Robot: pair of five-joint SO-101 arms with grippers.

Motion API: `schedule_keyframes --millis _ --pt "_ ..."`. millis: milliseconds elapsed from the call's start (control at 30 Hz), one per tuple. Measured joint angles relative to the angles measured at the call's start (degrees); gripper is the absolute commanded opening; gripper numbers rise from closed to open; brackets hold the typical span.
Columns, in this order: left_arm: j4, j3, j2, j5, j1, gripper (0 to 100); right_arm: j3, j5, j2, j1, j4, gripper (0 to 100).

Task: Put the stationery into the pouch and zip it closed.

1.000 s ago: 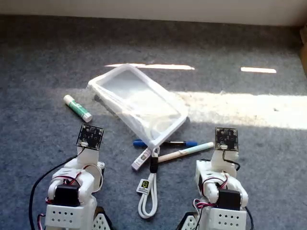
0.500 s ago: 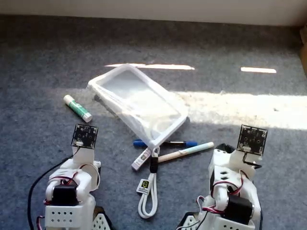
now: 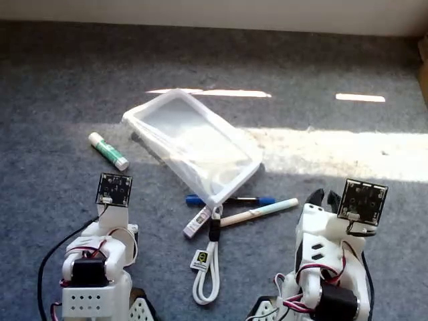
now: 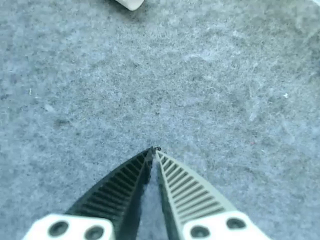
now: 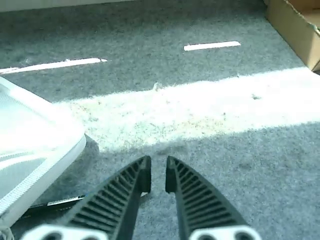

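Left hand [image 4: 154, 150] pinched shut over the grey carpet [image 4: 210, 75], right hand [image 5: 157, 172] parted just a sliver, blue pen [image 3: 231, 200] and pale pen [image 3: 261, 212] just to its left, glue stick [image 3: 108, 151] beyond the left arm, white pouch [image 3: 194, 144] flat, farther out

Grey carpet [image 3: 60, 73] with bright sunlit bands [image 3: 334, 150], pale wall [image 3: 200, 10] behind, cardboard box [image 5: 295, 25] aside.

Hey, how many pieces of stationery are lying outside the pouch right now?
4. A green-and-white glue stick left of the pouch; a blue pen, a pale marker and a small white stick by its near corner. More could be hidden inside the pouch.
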Motion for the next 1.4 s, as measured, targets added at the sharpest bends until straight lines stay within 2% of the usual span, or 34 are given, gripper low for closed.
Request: schedule_keyframes --millis 100,467,600,867,1267,1400 --pt "0.0 0.0 0.0 0.0 0.0 1 0.0 0.0 0.0 -0.4 0.9 10.6" --pt "0.0 0.0 0.0 0.0 0.0 1 -0.4 0.0 0.5 -13.2 0.0 10.2" --pt "0.0 0.0 0.0 0.0 0.0 1 -5.4 0.0 6.9 -15.7 -0.2 10.1" --pt "0.0 0.0 0.0 0.0 0.0 1 -20.1 0.0 25.3 -16.4 5.1 10.1" --pt "0.0 0.0 0.0 0.0 0.0 1 -22.1 -2.5 35.6 -31.9 7.7 10.5" --pt "0.0 0.0 0.0 0.0 0.0 1 -22.1 -8.2 38.9 -34.9 7.7 10.5"
